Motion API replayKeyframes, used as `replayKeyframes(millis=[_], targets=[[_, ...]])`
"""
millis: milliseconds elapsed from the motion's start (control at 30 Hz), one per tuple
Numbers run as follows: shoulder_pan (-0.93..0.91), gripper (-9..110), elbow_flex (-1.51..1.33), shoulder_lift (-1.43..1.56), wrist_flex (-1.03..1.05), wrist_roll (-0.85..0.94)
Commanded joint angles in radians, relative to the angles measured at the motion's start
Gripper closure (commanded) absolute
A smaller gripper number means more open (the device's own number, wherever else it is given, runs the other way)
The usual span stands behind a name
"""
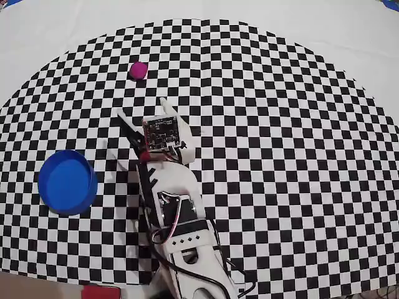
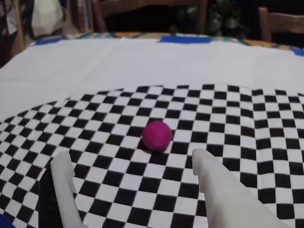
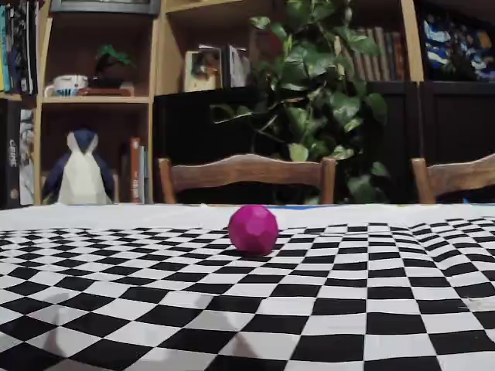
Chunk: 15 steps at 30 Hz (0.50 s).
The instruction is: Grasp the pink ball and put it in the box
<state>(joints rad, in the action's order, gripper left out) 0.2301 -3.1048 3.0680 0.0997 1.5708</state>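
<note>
The pink ball (image 1: 138, 70) rests on the checkered cloth near its far edge. In the wrist view the pink ball (image 2: 157, 136) lies just ahead of my gripper (image 2: 132, 161), slightly right of the middle of the gap and past the fingertips. The gripper (image 1: 144, 109) is open and empty, its two white fingers spread wide and aimed toward the ball. At the left of the overhead view the box (image 1: 67, 182), a round blue tub, sits far from the ball. The low fixed view shows the pink ball (image 3: 253, 229) alone on the cloth, with no gripper in sight.
The white arm (image 1: 177, 212) rises from the table's near edge. A flat red piece (image 1: 100, 291) lies beside its base. Plain white cloth (image 2: 142, 61) runs beyond the checkered part. Chairs (image 3: 246, 174) and shelves stand behind the table.
</note>
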Motion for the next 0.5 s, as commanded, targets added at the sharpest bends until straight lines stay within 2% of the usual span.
replayKeyframes(millis=[0,467], targets=[[0.006,72,-0.008,-0.012,-0.015,0.008],[0.035,72,-0.008,-0.015,-0.015,0.008]])
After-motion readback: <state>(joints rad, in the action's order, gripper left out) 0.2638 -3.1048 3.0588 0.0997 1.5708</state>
